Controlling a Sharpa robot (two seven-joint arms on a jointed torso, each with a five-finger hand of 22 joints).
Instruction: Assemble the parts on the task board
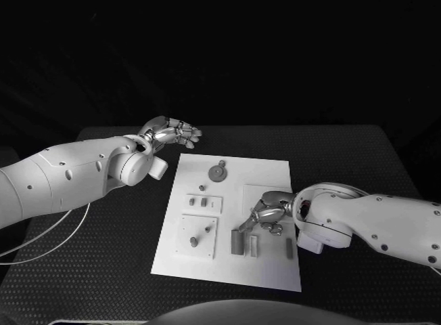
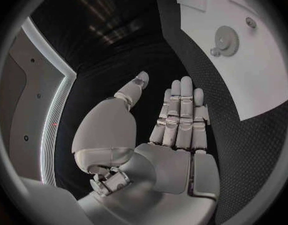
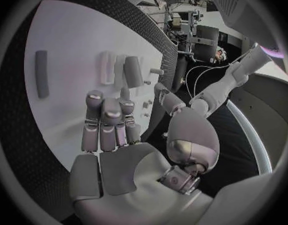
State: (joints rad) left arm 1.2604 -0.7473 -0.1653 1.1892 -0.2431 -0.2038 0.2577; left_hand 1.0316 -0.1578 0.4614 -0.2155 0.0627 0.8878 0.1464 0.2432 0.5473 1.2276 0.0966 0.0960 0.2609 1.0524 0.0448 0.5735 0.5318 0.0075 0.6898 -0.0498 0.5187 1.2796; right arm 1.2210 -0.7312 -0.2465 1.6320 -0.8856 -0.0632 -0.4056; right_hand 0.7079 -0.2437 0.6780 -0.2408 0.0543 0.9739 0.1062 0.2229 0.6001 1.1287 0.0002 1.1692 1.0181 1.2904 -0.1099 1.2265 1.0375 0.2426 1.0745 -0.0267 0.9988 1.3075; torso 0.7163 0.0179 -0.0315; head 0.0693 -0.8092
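The white task board [image 1: 230, 271] lies in the middle of the table. At its far end a grey gear [image 1: 218, 172] lies flat; the left wrist view shows the same gear [image 2: 227, 39]. A grey bar and a pale hollow frame stand near the front, with another bar [image 1: 289, 248] to the right. My right hand [image 1: 267, 213] hovers low over the board's right half, fingers pointing down toward the bars [image 3: 133, 70], thumb apart, nothing in it. My left hand [image 1: 172, 132] is raised beyond the board's far left corner, with straight fingers [image 2: 180, 115] and an empty palm.
A small block with pieces [image 1: 204, 201] and a square plate [image 1: 198, 235] sit on the board's left half. A small peg [image 1: 203, 187] stands below the gear. White cables [image 1: 45, 237] lie on the black table at the left.
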